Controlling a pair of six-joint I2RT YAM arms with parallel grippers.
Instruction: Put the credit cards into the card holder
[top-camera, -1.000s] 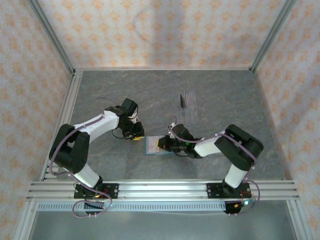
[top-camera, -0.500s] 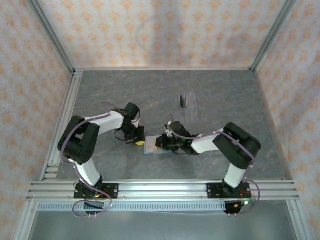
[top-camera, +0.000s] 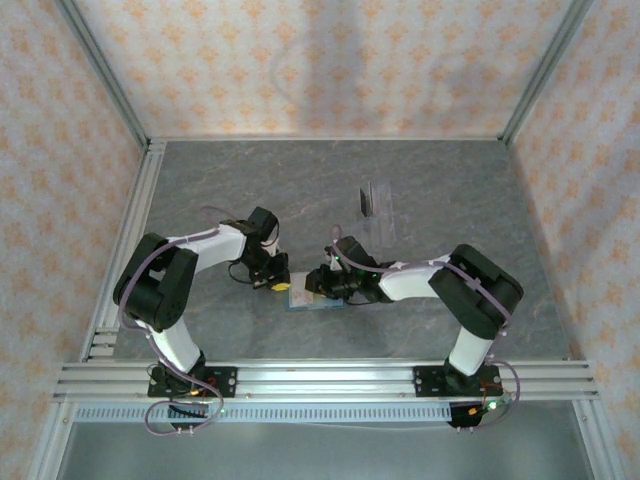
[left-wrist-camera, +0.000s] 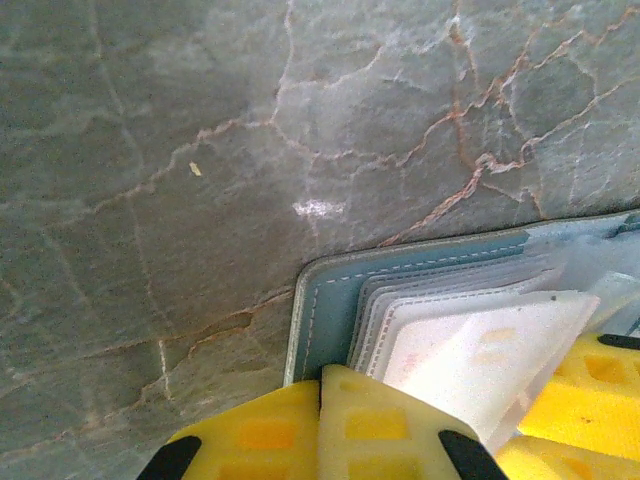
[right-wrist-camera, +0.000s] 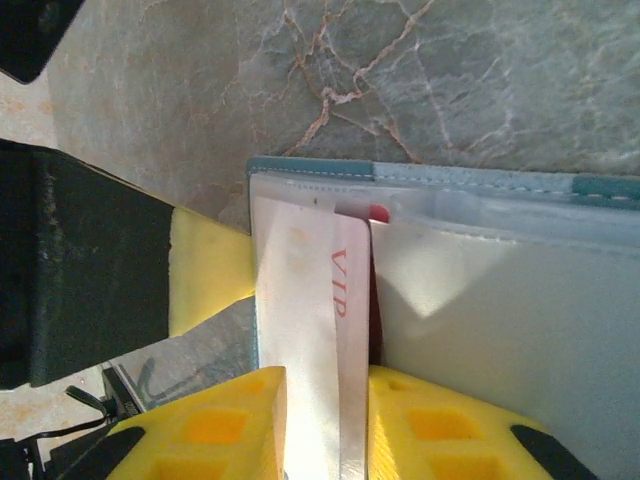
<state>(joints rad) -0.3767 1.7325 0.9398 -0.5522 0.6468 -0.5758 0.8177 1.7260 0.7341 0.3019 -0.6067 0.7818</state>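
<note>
Pale card (right-wrist-camera: 305, 330) between right gripper (right-wrist-camera: 326, 425) jaws

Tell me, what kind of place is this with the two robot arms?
Probably a robot test booth, not a home. A left arm and a right arm are bolted to a metal rail at the edge of a grey stone-look table, and patterned walls on metal posts box it in.
</note>
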